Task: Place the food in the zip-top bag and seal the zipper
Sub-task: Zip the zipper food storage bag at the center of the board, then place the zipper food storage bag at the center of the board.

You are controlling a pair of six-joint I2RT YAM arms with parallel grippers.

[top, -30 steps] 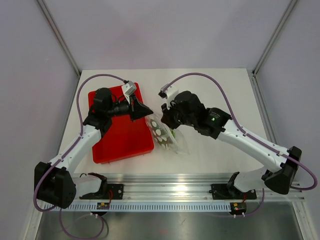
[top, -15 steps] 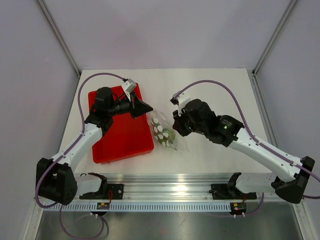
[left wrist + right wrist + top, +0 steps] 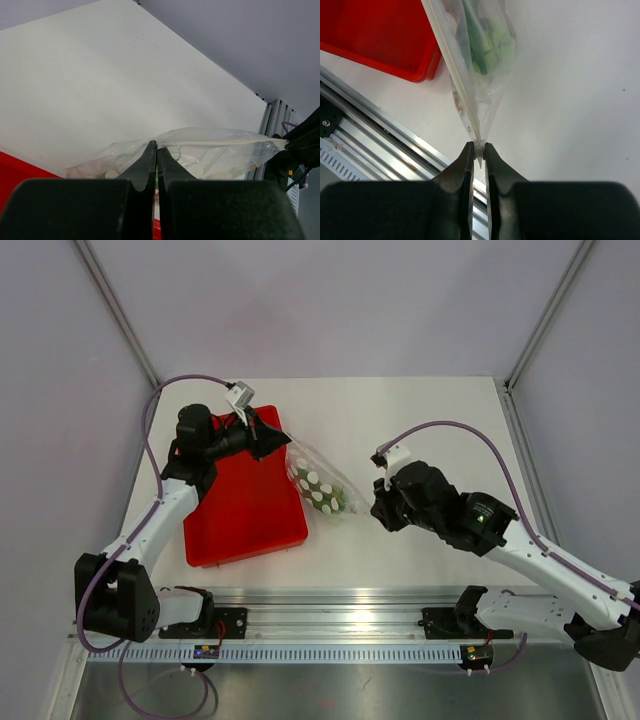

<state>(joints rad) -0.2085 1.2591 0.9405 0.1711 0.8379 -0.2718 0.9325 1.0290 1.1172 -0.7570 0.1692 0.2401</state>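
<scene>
- Top external: high behind the near edge, looking down; whole tabletop (image 3: pixel 420 420) in frame.
- Left wrist: low, tight behind left gripper (image 3: pixel 156 152), probably facing the far-right corner.
- Right wrist: tight above right gripper (image 3: pixel 479 150), steeply down toward the left edge.
- All three share the zip-top bag (image 3: pixel 320 490) and some red tray (image 3: pixel 240 510); top and right wrist also share the near-edge rail (image 3: pixel 350 598).

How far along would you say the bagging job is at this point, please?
Done: the green food sits inside the zip-top bag. In hand: the left hand pinches one end of the bag and the right hand pinches the zipper at its other end. Left: confirming the seal, which I cannot judge here, then letting go.
</scene>
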